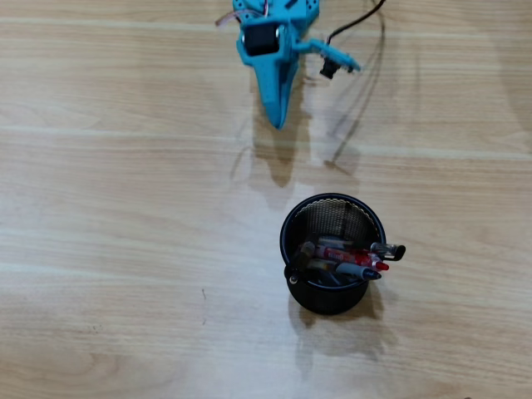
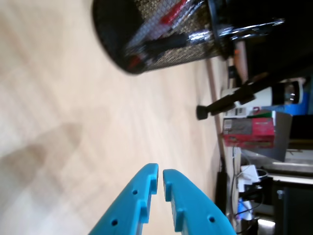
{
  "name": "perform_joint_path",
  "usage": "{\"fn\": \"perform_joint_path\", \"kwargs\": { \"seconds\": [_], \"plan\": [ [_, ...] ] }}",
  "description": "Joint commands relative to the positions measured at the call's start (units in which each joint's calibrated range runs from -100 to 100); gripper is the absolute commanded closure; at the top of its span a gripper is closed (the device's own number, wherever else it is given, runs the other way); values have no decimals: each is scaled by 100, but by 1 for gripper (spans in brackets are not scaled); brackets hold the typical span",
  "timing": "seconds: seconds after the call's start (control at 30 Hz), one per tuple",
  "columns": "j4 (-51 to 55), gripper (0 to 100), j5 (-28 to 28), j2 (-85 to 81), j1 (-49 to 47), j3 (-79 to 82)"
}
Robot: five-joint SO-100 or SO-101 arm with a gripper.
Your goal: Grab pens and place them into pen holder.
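The pen holder (image 1: 332,249) is a round black mesh cup standing right of centre on the wooden table. Several pens (image 1: 353,259) lie inside it, black-and-clear ones and a red one, their ends poking past the right rim. My blue gripper (image 1: 278,120) hangs at the top of the overhead view, well apart from the cup, pointing down toward it. In the wrist view the gripper (image 2: 160,172) is shut, fingertips nearly touching with nothing between them. The pen holder (image 2: 146,44) shows at the top of that view with the pens (image 2: 168,17) seen through the mesh.
A black cable (image 1: 366,66) trails from the arm across the table at upper right. In the wrist view, a black stand (image 2: 230,100), a red box (image 2: 249,132) and other clutter lie beyond the table edge.
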Motion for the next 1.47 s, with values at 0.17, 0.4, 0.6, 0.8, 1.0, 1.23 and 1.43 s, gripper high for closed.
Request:
{"fn": "perform_joint_path", "kwargs": {
  "seconds": [0.17, 0.4, 0.6, 0.8, 1.0, 1.23, 1.43],
  "plan": [
    [3708, 97, 619, -2218, 384, 168],
    [4856, 97, 1027, -2829, 503, 59],
    [4847, 98, 996, -2838, 512, 59],
    [4783, 97, 1011, -2838, 466, 86],
    [4783, 97, 1011, -2838, 466, 86],
    [4783, 97, 1011, -2838, 466, 86],
    [4783, 97, 1011, -2838, 466, 86]
  ]
}}
